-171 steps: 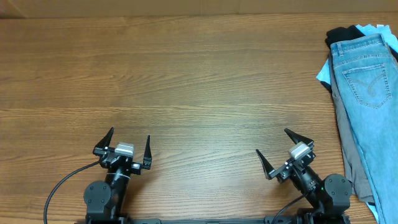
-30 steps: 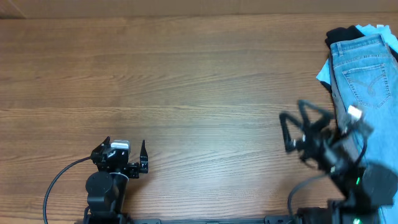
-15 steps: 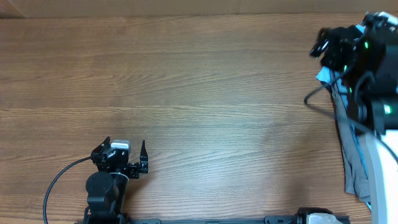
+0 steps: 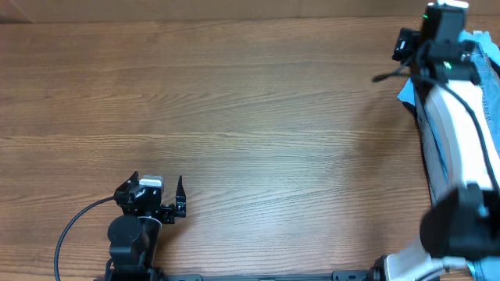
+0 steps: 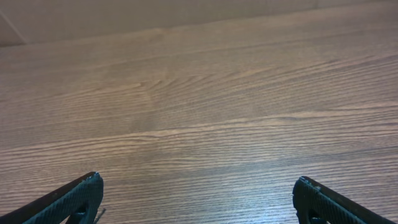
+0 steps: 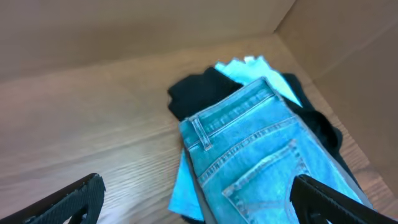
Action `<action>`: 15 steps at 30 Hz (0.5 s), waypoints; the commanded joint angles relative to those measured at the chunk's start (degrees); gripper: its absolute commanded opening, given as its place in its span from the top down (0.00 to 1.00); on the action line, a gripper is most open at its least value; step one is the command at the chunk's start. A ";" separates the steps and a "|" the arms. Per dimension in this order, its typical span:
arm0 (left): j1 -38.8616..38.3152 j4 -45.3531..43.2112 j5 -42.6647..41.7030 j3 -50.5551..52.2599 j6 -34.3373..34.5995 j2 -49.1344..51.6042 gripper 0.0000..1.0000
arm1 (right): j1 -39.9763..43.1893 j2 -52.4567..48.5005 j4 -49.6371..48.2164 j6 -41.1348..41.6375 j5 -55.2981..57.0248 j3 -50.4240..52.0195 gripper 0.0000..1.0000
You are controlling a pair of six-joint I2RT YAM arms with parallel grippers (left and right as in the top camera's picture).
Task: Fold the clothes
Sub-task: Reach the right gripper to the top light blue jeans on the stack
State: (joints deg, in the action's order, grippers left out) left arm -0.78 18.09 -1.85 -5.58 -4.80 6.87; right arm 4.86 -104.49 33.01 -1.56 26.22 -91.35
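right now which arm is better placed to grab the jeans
Right. The right pincer hangs open above the waistband of the jeans at the far right of the table; the left pincer, also open, faces only bare wood at the near left.

The left arm (image 4: 129, 234) sits folded low at the tabletop's near edge, the left pincer (image 4: 157, 190) spread wide, its fingers pointing toward the far edge. The right arm (image 4: 457, 117) stretches along the right edge to the far right corner, the right pincer (image 6: 196, 190) gaping wide, gripping nothing.
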 commanded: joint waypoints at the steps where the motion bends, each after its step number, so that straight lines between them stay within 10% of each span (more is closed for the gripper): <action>1: -0.11 0.50 0.37 -0.07 0.55 -0.13 0.00 | 0.44 -8.15 -0.24 -3.69 6.10 -6.40 0.00; 15: -0.11 0.50 0.37 -0.07 0.52 -0.13 0.00 | 6.05 -23.96 -3.02 -8.55 8.59 -9.33 0.00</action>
State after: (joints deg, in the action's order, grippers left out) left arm -0.78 18.11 -1.85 -5.58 -4.80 6.87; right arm 8.45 -127.09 30.57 -9.19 34.02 -98.67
